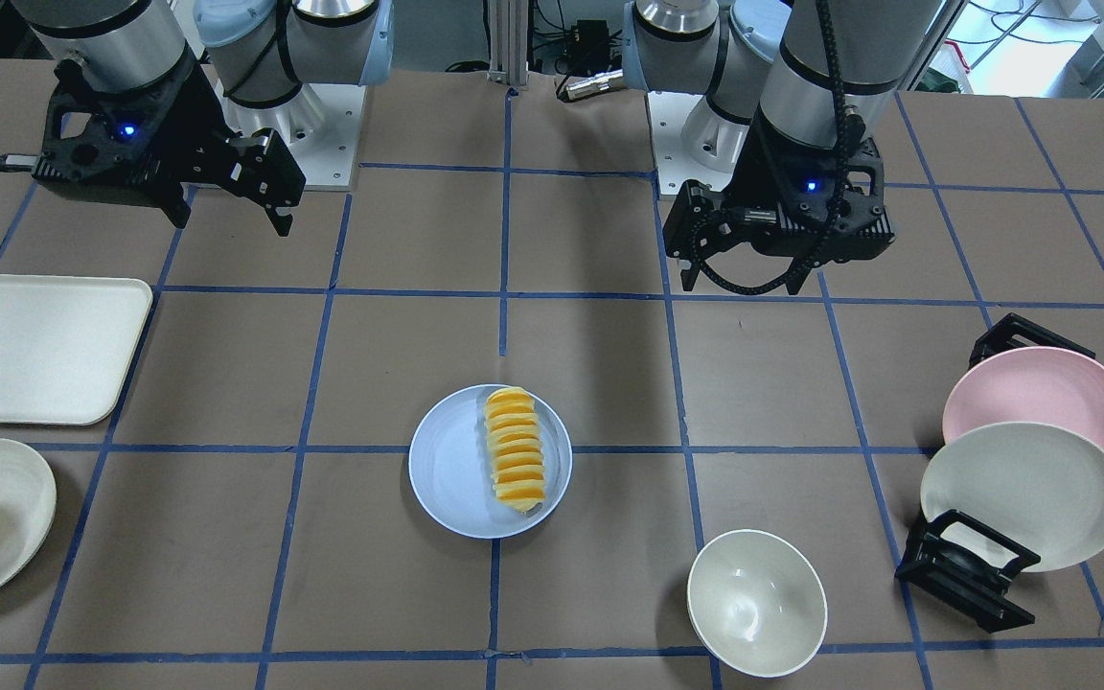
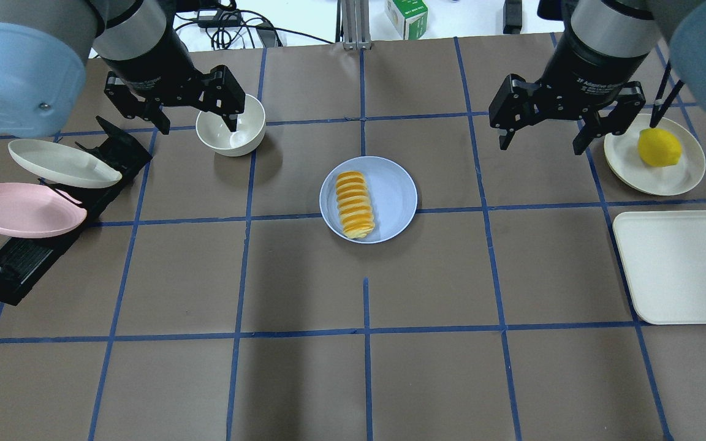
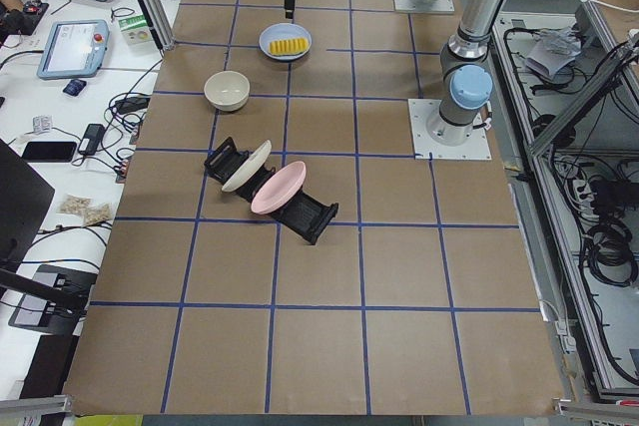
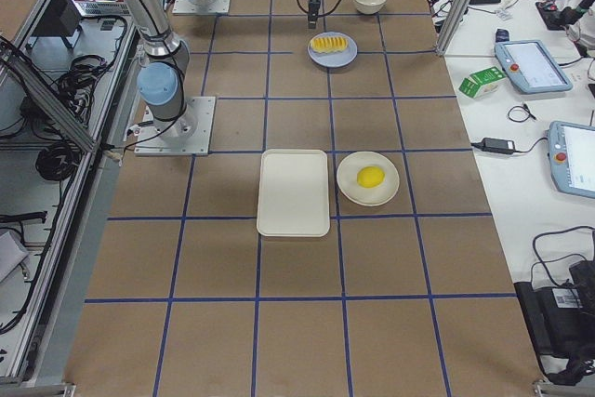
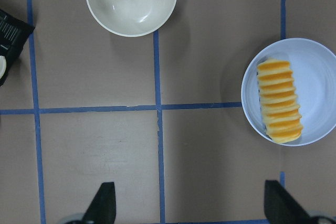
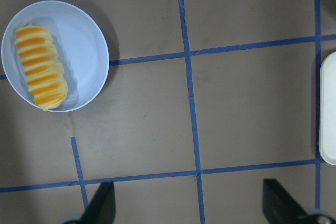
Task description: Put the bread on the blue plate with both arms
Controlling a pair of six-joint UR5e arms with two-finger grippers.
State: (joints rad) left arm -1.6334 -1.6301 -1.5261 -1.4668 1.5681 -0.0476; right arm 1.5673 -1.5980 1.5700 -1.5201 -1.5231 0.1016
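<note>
The bread [image 1: 517, 448] lies lengthwise on the blue plate [image 1: 447, 470] at the middle of the table, toward one side of it. They also show in the overhead view, bread [image 2: 354, 204] on plate [image 2: 397, 196], and in both wrist views, bread [image 5: 280, 108] and bread [image 6: 41, 66]. My left gripper [image 2: 198, 120] is open and empty, raised above bare table, well away from the plate. My right gripper [image 2: 541, 144] is open and empty, raised on the other side of the plate.
A white bowl [image 2: 231, 125] stands off to one side of the left gripper. A black rack [image 2: 16, 263] holds a cream plate [image 2: 62, 162] and a pink plate [image 2: 22, 209] at the left. A lemon [image 2: 659, 147] on a cream plate [image 2: 690, 177] and a white tray [image 2: 684, 266] lie at the right.
</note>
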